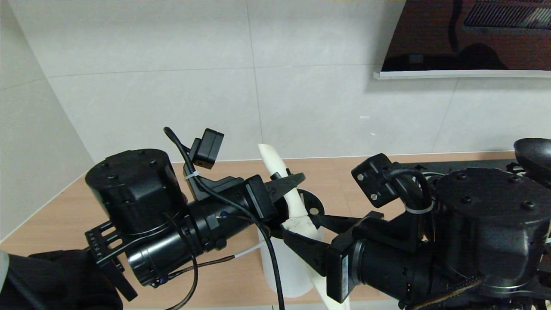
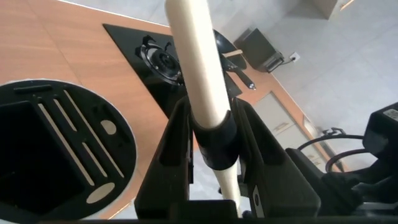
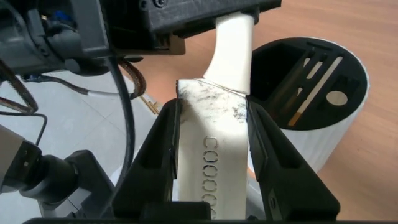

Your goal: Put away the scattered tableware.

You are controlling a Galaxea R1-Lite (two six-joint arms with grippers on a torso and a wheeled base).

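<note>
A white knife (image 1: 275,165) hangs tilted above a white round utensil holder (image 1: 290,271) with a black slotted insert. My left gripper (image 1: 289,196) is shut on its cream handle (image 2: 198,68). The wide white blade (image 3: 214,146), smudged dark and stamped with a row of ovals, sits between the fingers of my right gripper (image 1: 308,230), which is opening. In the left wrist view the left gripper (image 2: 212,112) clamps the handle beside the holder (image 2: 62,155). In the right wrist view the right gripper (image 3: 213,112) is opening around the blade next to the holder (image 3: 317,81).
The holder stands on a wooden counter (image 1: 64,206) against a tiled wall. A black gas stove (image 1: 473,165) with a dark pan (image 1: 533,153) lies to the right, under a range hood (image 1: 465,38). The stove burner (image 2: 165,59) is near the holder.
</note>
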